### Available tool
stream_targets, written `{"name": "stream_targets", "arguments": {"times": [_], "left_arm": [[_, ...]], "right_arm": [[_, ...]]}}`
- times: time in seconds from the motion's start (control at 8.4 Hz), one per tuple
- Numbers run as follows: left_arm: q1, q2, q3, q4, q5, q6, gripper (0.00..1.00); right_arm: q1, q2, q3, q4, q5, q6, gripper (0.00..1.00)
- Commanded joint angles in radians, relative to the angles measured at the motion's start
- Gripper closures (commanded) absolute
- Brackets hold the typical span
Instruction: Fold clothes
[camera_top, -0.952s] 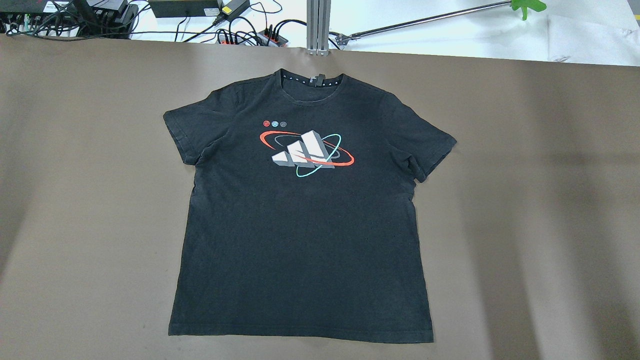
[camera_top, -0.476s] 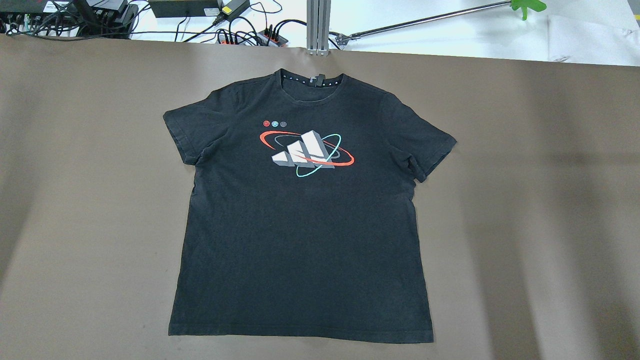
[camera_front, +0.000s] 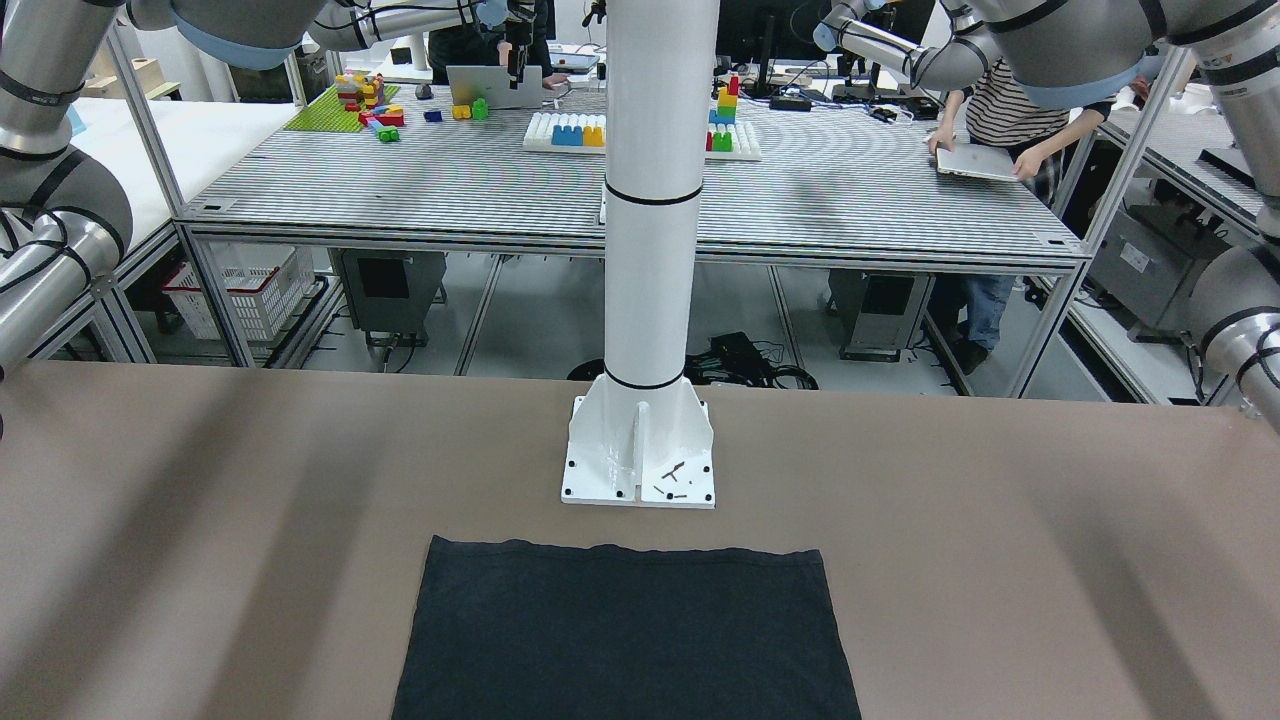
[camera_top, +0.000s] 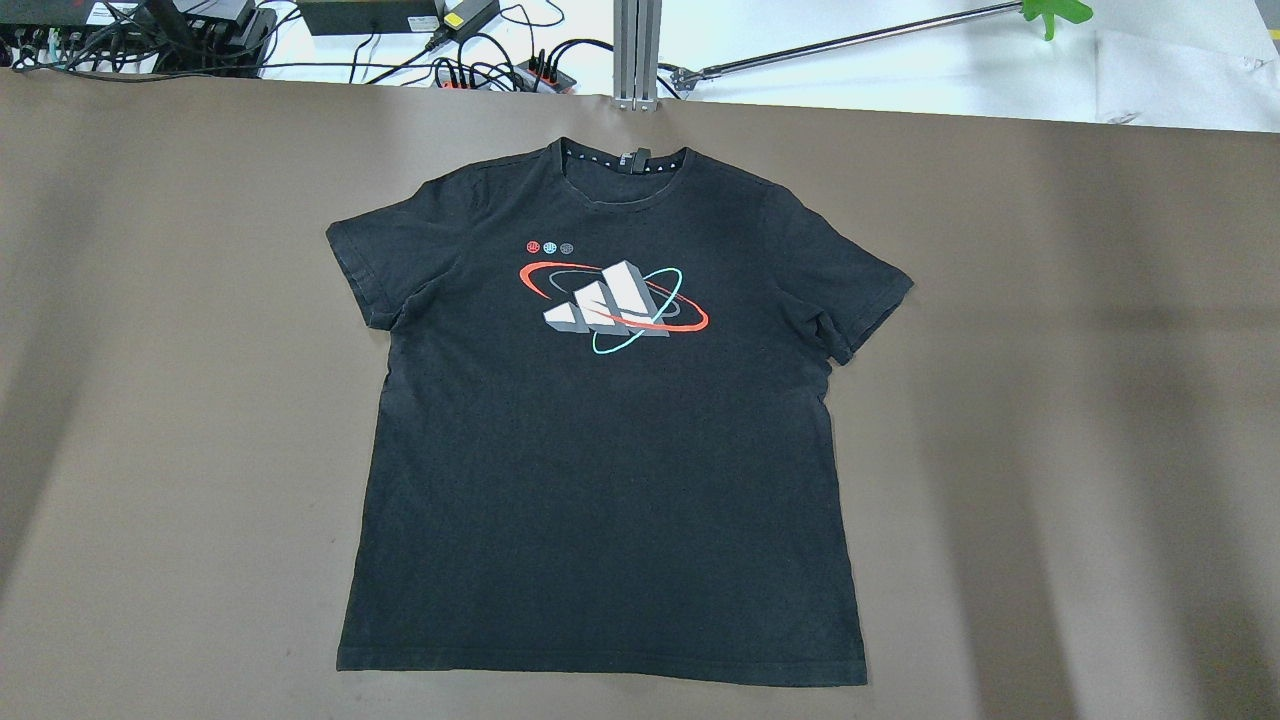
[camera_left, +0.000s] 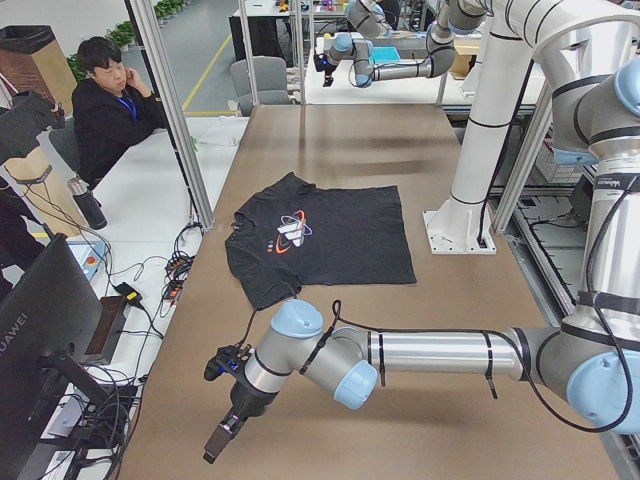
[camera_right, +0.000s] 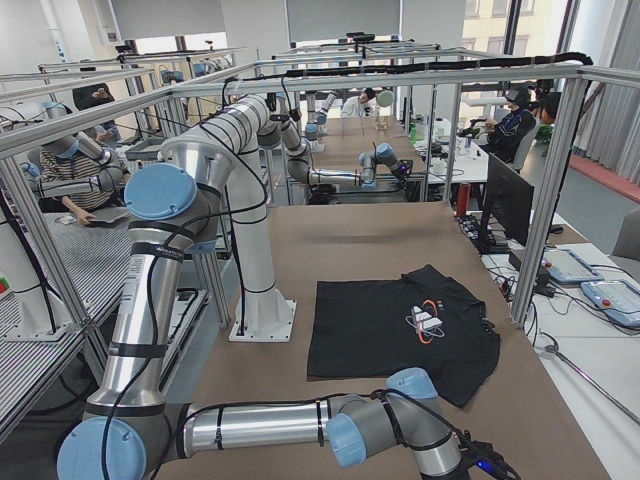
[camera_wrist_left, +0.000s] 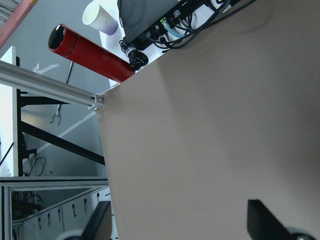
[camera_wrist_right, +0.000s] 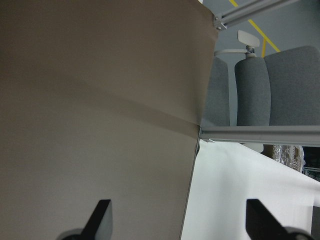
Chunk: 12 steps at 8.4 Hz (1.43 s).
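Observation:
A black T-shirt (camera_top: 600, 450) with a white, red and teal chest print lies flat and face up in the middle of the brown table (camera_top: 1050, 400), collar at the far edge. It also shows in the front view (camera_front: 620, 630), the left view (camera_left: 320, 240) and the right view (camera_right: 400, 320). My left gripper (camera_wrist_left: 177, 220) is open and empty over bare table at the left end (camera_left: 225, 440), far from the shirt. My right gripper (camera_wrist_right: 180, 217) is open and empty over the table's right end, also apart from the shirt. Neither gripper shows in the overhead view.
My white base column (camera_front: 640, 450) stands just behind the shirt's hem. A red bottle (camera_wrist_left: 90, 52), a white cup (camera_wrist_left: 100, 17) and cables lie past the table's far edge, near its left corner. Grey chairs (camera_wrist_right: 280, 85) stand past its right end. A seated person (camera_left: 105, 105) is beyond the far edge.

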Motion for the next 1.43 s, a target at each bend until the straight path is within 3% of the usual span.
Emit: {"name": "stream_targets", "arguments": {"times": [0.0, 0.24, 0.48, 0.6, 0.83, 1.07, 1.31], "left_arm": [[0.031, -0.163, 0.193, -0.002, -0.128, 0.014, 0.05], [0.12, -0.244, 0.244, -0.002, -0.153, -0.105, 0.05], [0.204, -0.301, 0.255, -0.002, -0.171, -0.259, 0.05], [0.241, -0.348, 0.293, -0.005, -0.23, -0.334, 0.05], [0.281, -0.411, 0.326, -0.007, -0.313, -0.415, 0.05], [0.353, -0.454, 0.344, -0.042, -0.334, -0.545, 0.05], [0.433, -0.502, 0.459, -0.19, -0.324, -0.662, 0.05]], "right_arm": [[-0.066, 0.171, -0.159, 0.004, 0.001, 0.048, 0.06], [-0.205, 0.306, -0.298, 0.009, 0.008, 0.218, 0.06], [-0.334, 0.38, -0.307, 0.007, 0.011, 0.422, 0.06], [-0.389, 0.418, -0.318, 0.007, 0.017, 0.525, 0.06], [-0.455, 0.507, -0.361, 0.009, 0.076, 0.693, 0.07], [-0.489, 0.552, -0.37, 0.01, 0.118, 0.757, 0.07], [-0.505, 0.554, -0.372, 0.033, 0.127, 0.757, 0.07]]}}
